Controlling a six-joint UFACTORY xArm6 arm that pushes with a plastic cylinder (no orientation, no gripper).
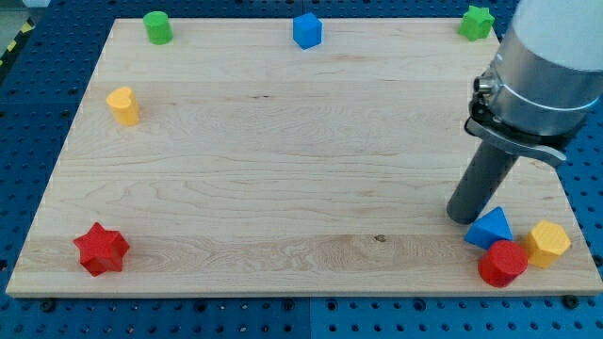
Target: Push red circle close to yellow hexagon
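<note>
Wooden board [283, 169] holds red circle [502, 263] touching yellow hexagon [548, 243]

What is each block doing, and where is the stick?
red circle: bottom right, touching yellow hexagon
blue triangle: just above the red circle
my tip: beside the blue triangle
red star: alone, bottom left
yellow block, green block, blue block, green star: apart, untouched
</note>
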